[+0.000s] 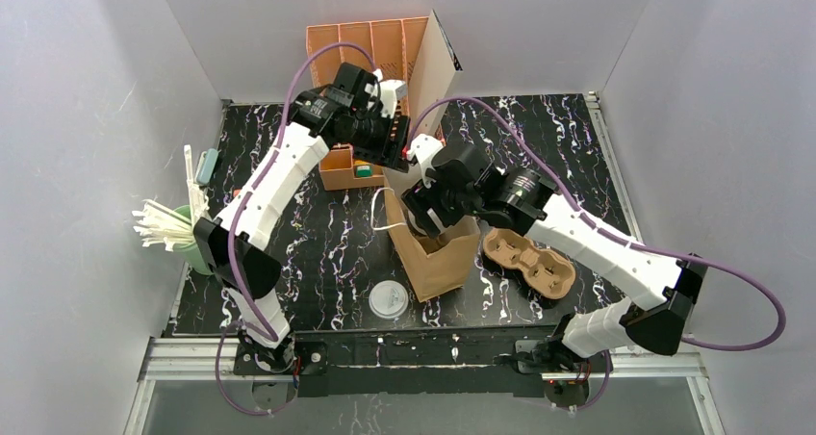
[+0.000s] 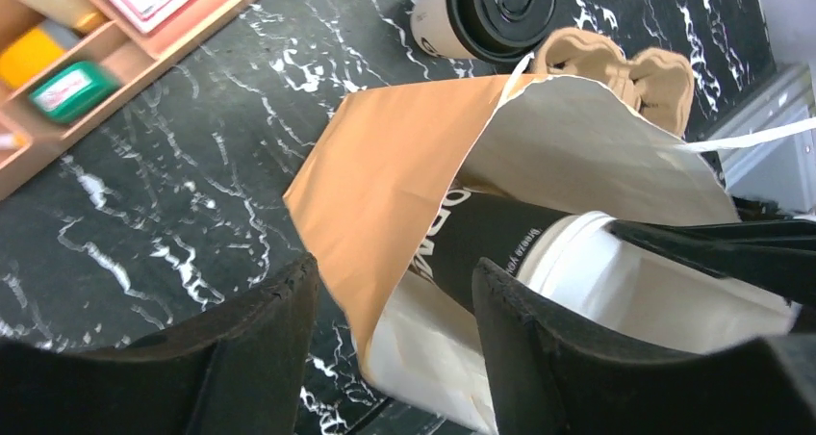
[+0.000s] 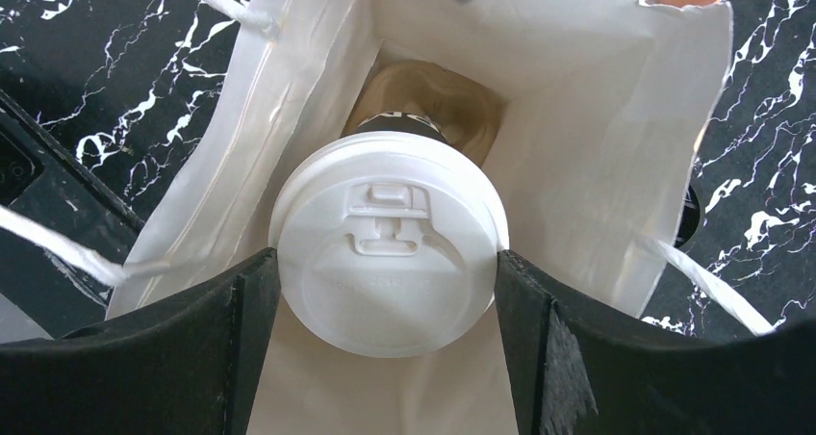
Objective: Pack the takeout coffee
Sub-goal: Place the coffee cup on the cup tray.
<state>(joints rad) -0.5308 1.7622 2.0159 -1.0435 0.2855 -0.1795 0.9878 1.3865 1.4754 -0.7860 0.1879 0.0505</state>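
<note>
right gripper (image 3: pixel 387 262), clamped on black paper cup (image 2: pixel 481 238) by its round white plastic lid (image 3: pixel 385 233), might pop it off, spilling toward twelve o'clock.

1. The surface (image 1: pixel 318 252) is black with white marbled veins.
2. A brown paper bag (image 1: pixel 438 257) stands open near its middle.
3. A pulp cup carrier (image 1: pixel 529 260) with 2 wells lies just right of the bag.
4. A white paper cup (image 2: pixel 438 21) with a black lid (image 2: pixel 505 7) sits beside the carrier and bag.
5. A flat white lid (image 1: pixel 388 299) lies near the front edge.
6. A green cup (image 1: pixel 197 252) of white straws (image 1: pixel 159 225) stands at the left edge.
7. An orange organiser (image 1: pixel 370 45) sits at the far edge, with a small tray (image 1: pixel 339 173) in front of it.
</note>
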